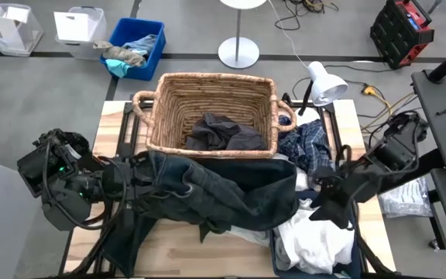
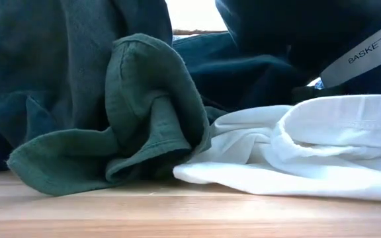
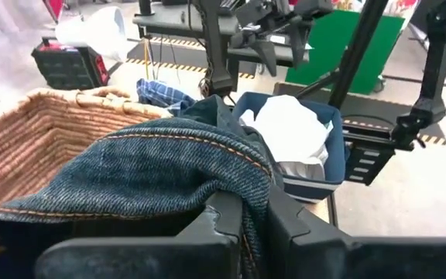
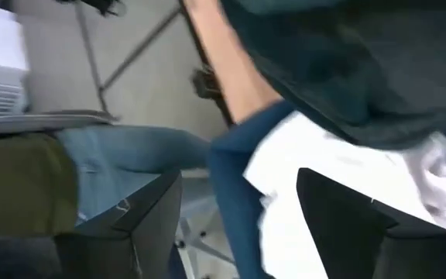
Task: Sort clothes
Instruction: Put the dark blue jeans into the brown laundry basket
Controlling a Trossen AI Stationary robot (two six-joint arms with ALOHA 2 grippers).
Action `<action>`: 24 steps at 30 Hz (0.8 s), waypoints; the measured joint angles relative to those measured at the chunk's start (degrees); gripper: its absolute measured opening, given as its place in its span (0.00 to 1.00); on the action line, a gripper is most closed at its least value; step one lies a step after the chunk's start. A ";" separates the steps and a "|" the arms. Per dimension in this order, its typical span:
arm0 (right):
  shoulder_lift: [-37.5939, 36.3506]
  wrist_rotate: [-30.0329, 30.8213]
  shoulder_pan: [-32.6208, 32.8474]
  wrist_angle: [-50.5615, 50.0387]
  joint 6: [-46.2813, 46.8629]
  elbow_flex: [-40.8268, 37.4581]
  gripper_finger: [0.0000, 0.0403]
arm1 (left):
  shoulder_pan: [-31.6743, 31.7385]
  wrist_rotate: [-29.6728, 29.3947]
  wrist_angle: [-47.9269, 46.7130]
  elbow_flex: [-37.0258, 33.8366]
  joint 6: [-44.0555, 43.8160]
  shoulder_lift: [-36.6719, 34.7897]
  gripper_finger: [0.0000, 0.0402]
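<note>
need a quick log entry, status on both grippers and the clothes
Left gripper shut on dark jeans. Right gripper open over white clothes in blue bin. Dark garment in wicker basket.

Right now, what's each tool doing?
Left tool: shut on the dark blue denim garment.
Right tool: open, holding nothing.

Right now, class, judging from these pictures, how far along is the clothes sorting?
Done: one dark grey garment lies in the wicker basket.
In hand: the left gripper is shut on the dark denim garment; the right gripper stands open above the white clothes.
Left: the white clothes, the plaid garment and a dark green garment.
</note>
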 joint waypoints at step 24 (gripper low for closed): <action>19.76 3.00 -23.33 26.39 -57.63 26.90 0.68 | 8.06 7.58 19.63 0.00 25.00 3.20 0.00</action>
